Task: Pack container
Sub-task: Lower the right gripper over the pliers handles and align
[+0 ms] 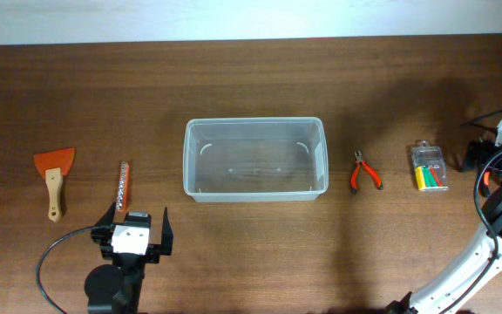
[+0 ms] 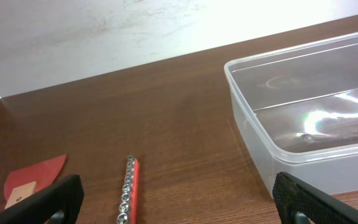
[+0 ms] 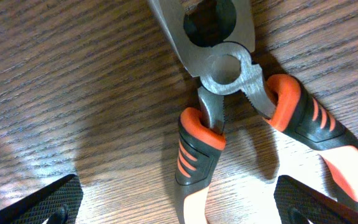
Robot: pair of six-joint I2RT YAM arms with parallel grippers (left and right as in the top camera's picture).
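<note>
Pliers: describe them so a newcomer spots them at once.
Find the large clear container mid-table. Just to its right in the overhead view, before the small clear case, lie the pliers. They have orange-and-black handles splayed below a metal nose.

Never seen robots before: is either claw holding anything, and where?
Nothing is held. Left gripper and right gripper stand open; the orange-handled pliers lie untouched.

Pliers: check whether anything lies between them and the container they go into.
Nothing visible does. Overhead, only bare table separates the orange-handled pliers from the clear container and its right wall. The small clear case sits on the pliers' other side. The container is open-topped and empty.
</note>
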